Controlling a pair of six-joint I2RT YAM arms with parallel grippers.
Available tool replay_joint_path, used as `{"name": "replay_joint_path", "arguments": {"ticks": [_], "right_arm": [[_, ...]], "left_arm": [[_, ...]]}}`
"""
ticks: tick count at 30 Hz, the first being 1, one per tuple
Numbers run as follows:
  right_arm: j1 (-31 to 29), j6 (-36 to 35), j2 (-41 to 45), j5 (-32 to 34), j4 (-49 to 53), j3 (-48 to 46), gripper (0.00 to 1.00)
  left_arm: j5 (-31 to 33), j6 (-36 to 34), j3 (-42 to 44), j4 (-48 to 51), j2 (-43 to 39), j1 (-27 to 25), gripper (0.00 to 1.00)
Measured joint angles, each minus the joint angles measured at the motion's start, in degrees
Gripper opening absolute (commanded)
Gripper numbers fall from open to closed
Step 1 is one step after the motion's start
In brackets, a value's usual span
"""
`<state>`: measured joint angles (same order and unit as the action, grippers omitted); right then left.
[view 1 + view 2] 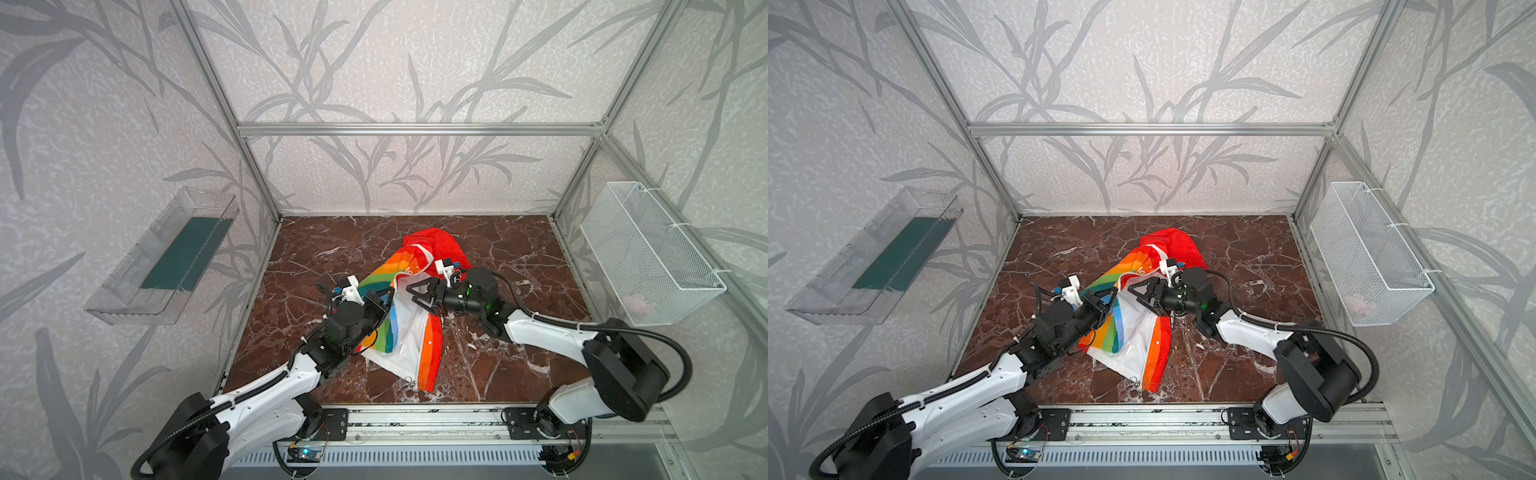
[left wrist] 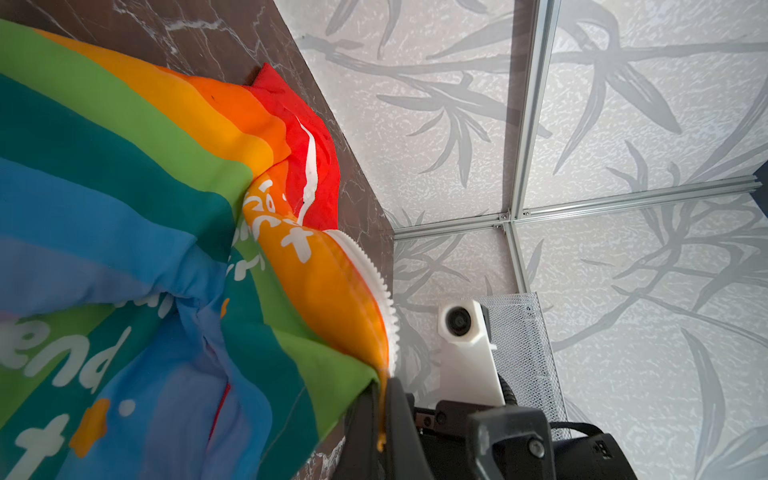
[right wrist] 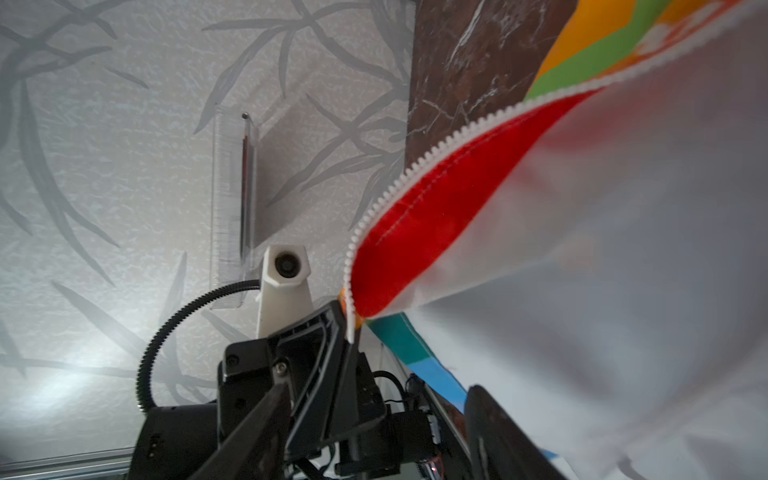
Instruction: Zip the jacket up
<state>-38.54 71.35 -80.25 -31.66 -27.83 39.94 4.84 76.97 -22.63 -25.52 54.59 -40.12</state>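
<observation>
Two arms (image 1: 266,390), one jacket (image 1: 405,332); left tool (image 2: 380,399) pinches it.

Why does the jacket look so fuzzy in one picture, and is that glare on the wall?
Right wrist view: the jacket fills the close foreground and blurs; a bright patch washes out the wall. Left wrist view: the zipper teeth look sharp.

Left arm (image 1: 266,390) and right arm (image 1: 536,328): white shells, bulky black joints, ribbed black cables (image 1: 686,365) — white camera mounts (image 1: 353,290) at the wrists; left pincer (image 1: 384,297) and right pincer (image 1: 415,296) black.
</observation>
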Motion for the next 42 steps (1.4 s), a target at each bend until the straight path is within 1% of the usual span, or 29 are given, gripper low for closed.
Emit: {"name": "replay_joint_path", "arguments": {"ticks": [5, 7, 8, 10, 13, 19, 21, 23, 26, 28, 30, 34, 41, 42], "right_arm": [[-1.3, -6.5, 9.9, 7.3, 24.7, -0.3, 0.67], [-3.5, -7.6, 12.5, 10.7, 33.4, -0.7, 0.67], [-4.7, -7.7, 13.4, 11.8, 36.2, -1.2, 0.67], [-8.0, -7.3, 15.3, 13.7, 41.7, -2.8, 0.67], [-13.8, -5.5, 15.5, 16.3, 48.9, -3.5, 0.67], [-27.5, 1.3, 13.8, 26.2, 61.2, 1.1, 0.7], [-31.0, 4.1, 12.2, 29.1, 63.7, 3.7, 0.71], [-33.4, 7.4, 10.0, 31.0, 63.9, 5.7, 0.7], [-35.9, 11.6, 6.7, 32.7, 62.4, 6.4, 0.67], [-36.9, 13.4, 3.7, 33.5, 62.5, 7.4, 0.68], [-37.2, 14.0, 1.0, 34.1, 62.1, 8.8, 0.66], [-37.2, 14.1, -2.8, 34.7, 61.0, 11.2, 0.55], [-37.2, 14.2, -7.0, 34.9, 59.4, 12.5, 0.55], [-37.2, 14.2, -7.6, 34.9, 59.3, 12.5, 0.53]], "left_arm": [[-0.5, -0.4, 0.2, 1.5, -1.1, 0.5, 0.0], [-0.9, -0.4, 0.3, 1.6, -1.0, 0.5, 0.0], [-1.0, -0.5, 0.3, 1.6, -1.1, 0.5, 0.0], [-1.6, -0.5, 0.3, 2.0, -1.2, 0.5, 0.0], [-2.3, -0.9, 0.3, 3.0, -1.3, 0.5, 0.0], [-3.3, -0.4, 0.6, 6.2, -2.9, 0.7, 0.0], [-3.5, 0.0, 1.2, 7.0, -3.8, 0.8, 0.0], [-3.8, 0.3, 1.9, 7.8, -4.2, 0.9, 0.0], [-4.4, 0.8, 3.1, 8.5, -4.7, 0.9, 0.0], [-4.6, 1.2, 4.1, 8.9, -5.5, 0.9, 0.0], [-4.6, 1.7, 5.2, 9.2, -6.7, 0.9, 0.0], [-4.6, 2.7, 6.6, 10.7, -9.0, 0.9, 0.0], [-4.2, 3.9, 8.2, 11.7, -12.9, 1.0, 0.0], [-4.1, 4.1, 8.3, 11.9, -13.1, 1.1, 0.0]]}}
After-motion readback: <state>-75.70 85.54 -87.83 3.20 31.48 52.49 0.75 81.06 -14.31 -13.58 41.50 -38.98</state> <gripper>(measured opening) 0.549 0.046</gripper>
